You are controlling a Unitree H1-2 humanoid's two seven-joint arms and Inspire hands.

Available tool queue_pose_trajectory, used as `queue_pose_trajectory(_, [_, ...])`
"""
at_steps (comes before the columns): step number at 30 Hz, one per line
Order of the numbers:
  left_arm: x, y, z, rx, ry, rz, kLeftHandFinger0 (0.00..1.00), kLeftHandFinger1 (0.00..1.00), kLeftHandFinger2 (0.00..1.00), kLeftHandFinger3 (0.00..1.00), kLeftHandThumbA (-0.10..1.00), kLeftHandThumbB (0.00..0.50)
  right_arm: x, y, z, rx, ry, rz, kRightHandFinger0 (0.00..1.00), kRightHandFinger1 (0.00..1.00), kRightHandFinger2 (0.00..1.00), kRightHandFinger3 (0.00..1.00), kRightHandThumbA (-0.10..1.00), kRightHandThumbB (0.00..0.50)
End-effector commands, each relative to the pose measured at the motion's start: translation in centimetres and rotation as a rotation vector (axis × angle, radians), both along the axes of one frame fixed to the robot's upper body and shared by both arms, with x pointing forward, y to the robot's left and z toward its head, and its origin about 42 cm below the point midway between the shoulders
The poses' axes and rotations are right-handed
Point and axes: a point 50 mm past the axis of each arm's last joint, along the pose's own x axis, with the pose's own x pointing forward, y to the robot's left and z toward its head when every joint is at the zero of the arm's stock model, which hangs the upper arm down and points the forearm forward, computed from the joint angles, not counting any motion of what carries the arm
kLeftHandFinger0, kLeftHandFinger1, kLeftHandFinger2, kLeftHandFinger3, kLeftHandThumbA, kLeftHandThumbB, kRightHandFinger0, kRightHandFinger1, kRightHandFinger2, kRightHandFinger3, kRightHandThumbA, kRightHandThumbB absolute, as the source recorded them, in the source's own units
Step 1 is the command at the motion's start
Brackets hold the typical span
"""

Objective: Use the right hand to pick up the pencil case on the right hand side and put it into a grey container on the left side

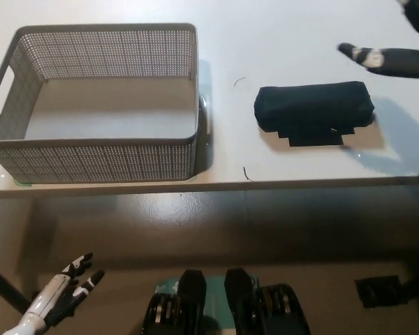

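Black pencil case (pixel 313 112) flat on table, right of empty grey container (pixel 98 105).

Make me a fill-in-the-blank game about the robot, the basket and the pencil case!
1. The pencil case is the colour ____.
2. The grey container has ____ inside it.
3. The black right hand is up above the ____.
4. The white left hand rests below the table, at the picture's lower ____.

Missing words: black; nothing; pencil case; left
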Motion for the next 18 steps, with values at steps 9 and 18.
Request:
queue_pose_trajectory(9, [-0.7, -0.6, -0.1, -0.006, -0.056, -0.045, 1.0, 1.0, 1.0, 1.0, 1.0, 0.292, 9.4, 5.7, 5.2, -0.449, 0.008, -0.132, 1.0, 1.0, 1.0, 1.0, 0.82, 0.5])
queue_pose_trajectory(18, [-0.6, -0.7, 0.2, 0.009, -0.059, -0.059, 1.0, 1.0, 1.0, 1.0, 1.0, 0.304, 11.5, 6.3, 4.3, -0.552, -0.011, -0.185, 1.0, 1.0, 1.0, 1.0, 0.81, 0.5])
